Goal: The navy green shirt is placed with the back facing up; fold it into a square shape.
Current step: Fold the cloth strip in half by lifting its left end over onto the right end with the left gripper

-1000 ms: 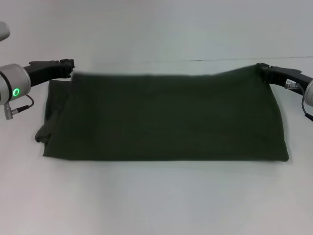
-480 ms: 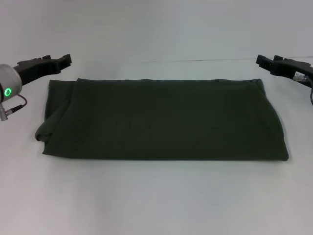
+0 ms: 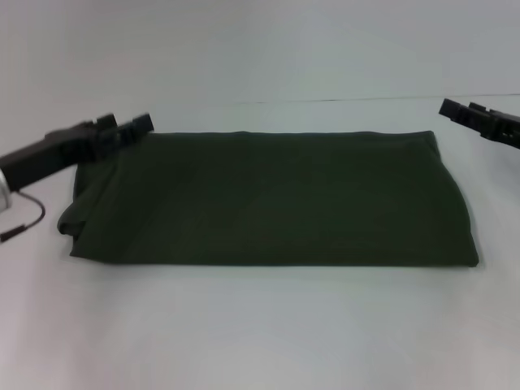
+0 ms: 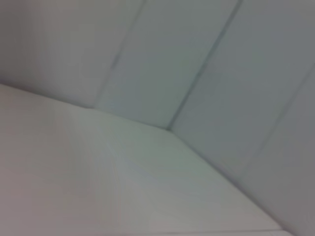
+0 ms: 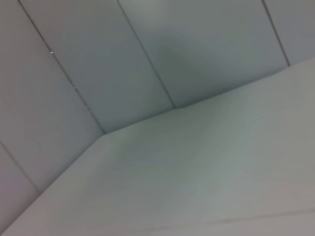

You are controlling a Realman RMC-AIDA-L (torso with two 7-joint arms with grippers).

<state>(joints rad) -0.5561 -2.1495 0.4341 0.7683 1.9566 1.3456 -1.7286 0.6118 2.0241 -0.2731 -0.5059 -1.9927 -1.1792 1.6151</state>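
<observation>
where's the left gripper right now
In the head view the left gripper is at the far-left corner of the navy green shirt, which lies folded flat on the white table.

The navy green shirt [image 3: 272,199] is soft matt cloth, lying smooth with few creases (bunched only at its left end). The table [image 3: 260,325] beneath looks smooth, matt white.

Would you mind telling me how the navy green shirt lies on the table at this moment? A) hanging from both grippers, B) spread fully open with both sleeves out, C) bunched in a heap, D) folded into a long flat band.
D: the navy green shirt lies flat on the table as one wide band with straight long edges, and neither gripper holds it.
</observation>
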